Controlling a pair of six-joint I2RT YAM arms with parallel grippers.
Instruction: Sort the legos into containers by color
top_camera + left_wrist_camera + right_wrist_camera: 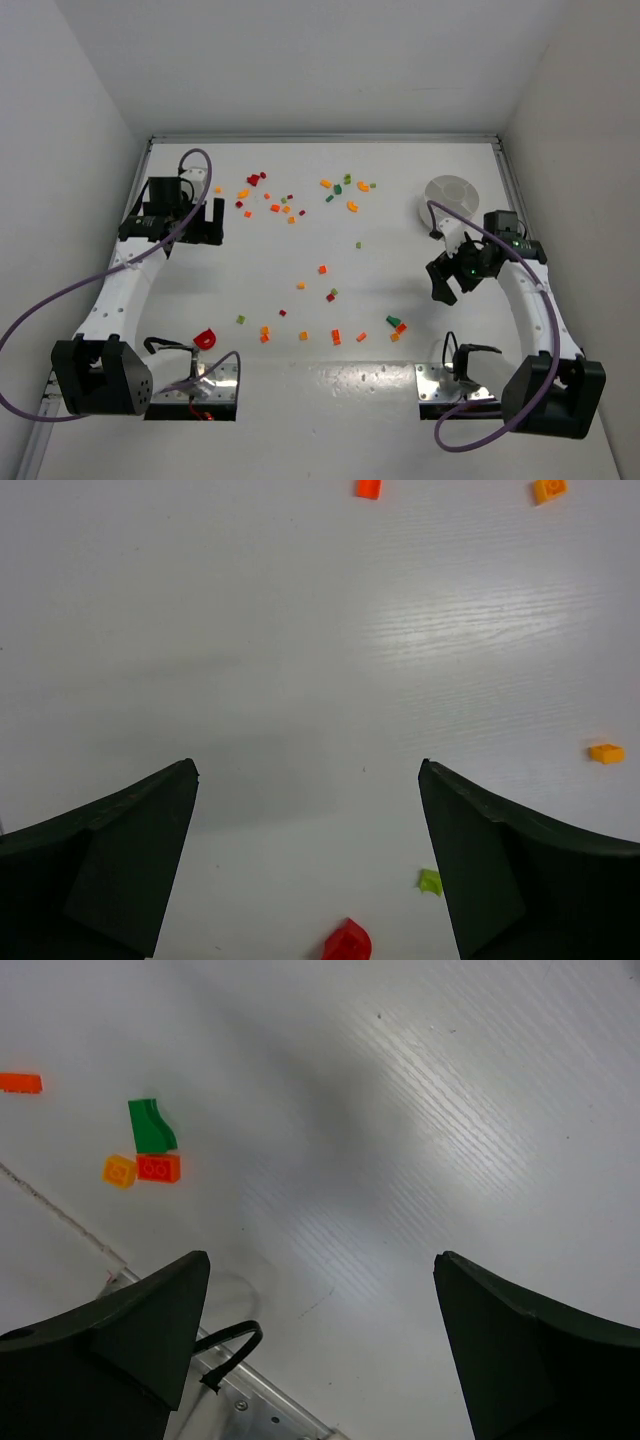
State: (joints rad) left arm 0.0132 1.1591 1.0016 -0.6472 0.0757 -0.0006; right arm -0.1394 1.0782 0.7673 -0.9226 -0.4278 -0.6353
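Small red, orange, yellow and green legos (300, 205) are scattered over the white table, in a band at the back and another (335, 335) near the front. The round white divided dish (448, 192) stands at the back right. My left gripper (200, 228) hovers open at the back left; in its wrist view the open left gripper (307, 768) has a red lego (347, 942) and a green one (430, 882) below it. My right gripper (450, 288), also open (322, 1257), hangs in front of the dish and holds nothing. A green (152, 1126), a red (159, 1168) and an orange lego (120, 1171) lie to its left.
White walls enclose the table on three sides. Metal base plates (215, 385) (450, 382) and purple cables (60, 300) sit at the near edge. A larger red piece (205, 338) lies by the left base. A black cable loop (230, 1345) shows over the right plate (250, 1405).
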